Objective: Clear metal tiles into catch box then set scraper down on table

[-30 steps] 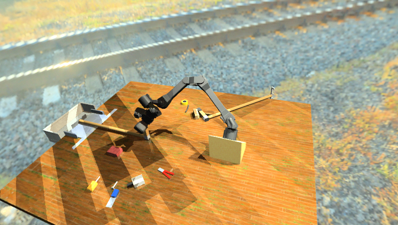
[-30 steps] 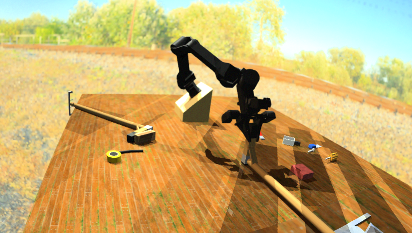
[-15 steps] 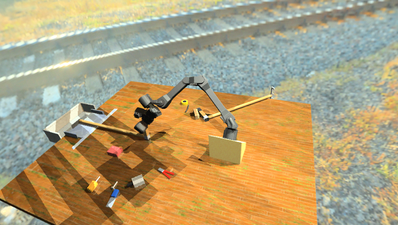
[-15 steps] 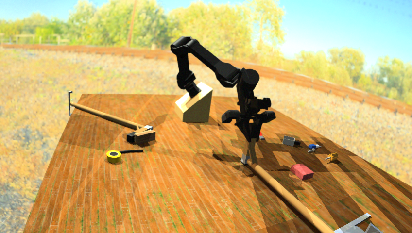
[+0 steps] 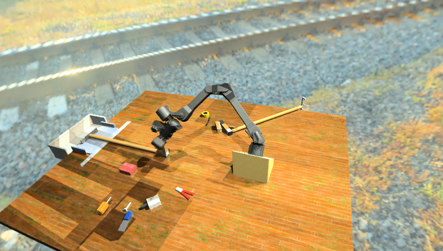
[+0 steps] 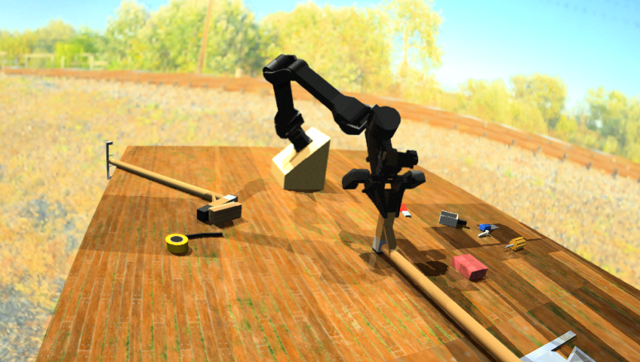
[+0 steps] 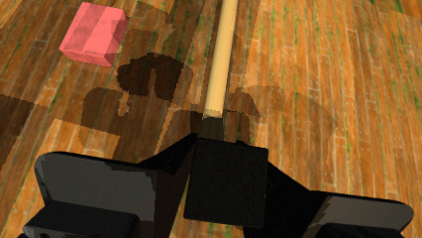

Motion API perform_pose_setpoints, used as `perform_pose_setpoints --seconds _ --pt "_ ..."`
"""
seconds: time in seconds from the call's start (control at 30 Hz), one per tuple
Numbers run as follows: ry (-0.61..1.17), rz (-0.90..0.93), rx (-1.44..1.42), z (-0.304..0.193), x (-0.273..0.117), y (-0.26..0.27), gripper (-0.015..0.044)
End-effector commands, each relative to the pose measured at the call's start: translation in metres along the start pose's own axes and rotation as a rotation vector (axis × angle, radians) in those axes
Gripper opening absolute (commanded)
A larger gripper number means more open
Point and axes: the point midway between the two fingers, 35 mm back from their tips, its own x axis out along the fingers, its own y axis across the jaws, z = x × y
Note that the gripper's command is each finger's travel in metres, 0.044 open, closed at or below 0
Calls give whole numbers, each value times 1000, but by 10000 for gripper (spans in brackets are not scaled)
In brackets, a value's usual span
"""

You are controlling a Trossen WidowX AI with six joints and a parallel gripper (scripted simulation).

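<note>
Bench plate [image 5: 107, 142] [image 6: 546, 351] and catch box [image 5: 58, 148] at far table edge; no loose tile discernible, contents unclear. Long scraper [image 5: 124, 144] [image 6: 449, 305] [image 7: 221, 59] reaches over plate, head near box. Gripper [image 5: 164, 149] [image 6: 385, 215] partly closed, clamping grip end. Sweep apparently near finish; laying down and release remain.

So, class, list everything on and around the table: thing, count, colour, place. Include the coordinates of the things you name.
Catch box [image 5: 57, 151]: one, pale grey, table's far end
Bench plate [image 5: 124, 126]: one, silvery, before the box
Long scraper [image 5: 124, 144] [image 6: 442, 298] [image 7: 221, 59]: one, tan shaft, reaching onto the plate
Second long-handled tool [image 5: 270, 118] [image 6: 157, 176]: one, tan shaft, behind the arm
Block [image 5: 127, 168] [image 6: 469, 267] [image 7: 94, 35]: one, red, beside the scraper
Tape roll [image 5: 205, 114] [image 6: 176, 247]: one, yellow
Smaller tools: several, mixed colours, beyond the block
Arm: one, dark, on a tan wedge
Gripper [image 5: 163, 150] [image 6: 386, 215]: one, black, holding the scraper
</note>
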Motion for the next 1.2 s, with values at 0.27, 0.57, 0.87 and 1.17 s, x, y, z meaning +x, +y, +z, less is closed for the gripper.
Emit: perform_pose_setpoints --seconds 0.27,0.57,0.87,1.17 --pt "-6 -1 2 -6 -11 2 0" --pt "-6 -1 2 -12 -17 2 0" --pt "-7 0 2 -18 -24 3 0" --pt "-7 0 2 -25 -30 3 0"
